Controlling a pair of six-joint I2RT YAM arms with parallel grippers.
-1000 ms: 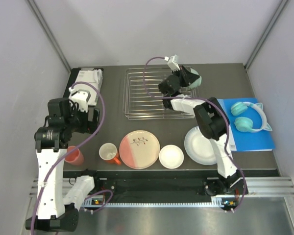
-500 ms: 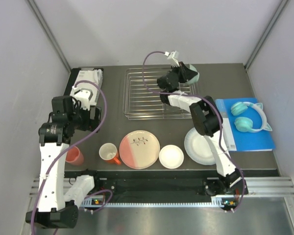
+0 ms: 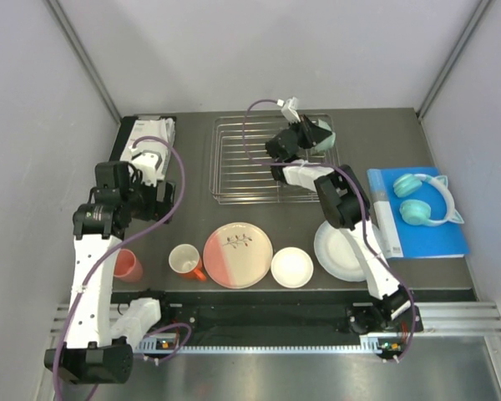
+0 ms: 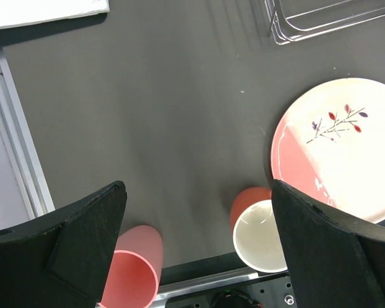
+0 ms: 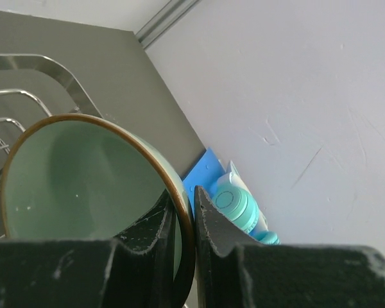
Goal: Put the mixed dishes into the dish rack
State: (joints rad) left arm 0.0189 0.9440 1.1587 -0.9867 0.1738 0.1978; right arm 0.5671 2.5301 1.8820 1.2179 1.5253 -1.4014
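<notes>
Dark grey tabletop [image 3: 192,213] boxed by pale walls [image 3: 234,58], silver wire dish rack [image 3: 242,159] at back, right gripper [image 5: 183,200] clamped on round mint green bowl [image 5: 83,173] at its rim, over rack's right end, left gripper [image 4: 197,187] spread wide.

- Robotics lab cell: plain pale walls [image 3: 259,50] enclose a dark table [image 3: 194,215].
- An aluminium rail [image 3: 451,319] along the table's near edge carries the left arm [image 3: 88,276] and right arm [image 3: 363,251].
</notes>
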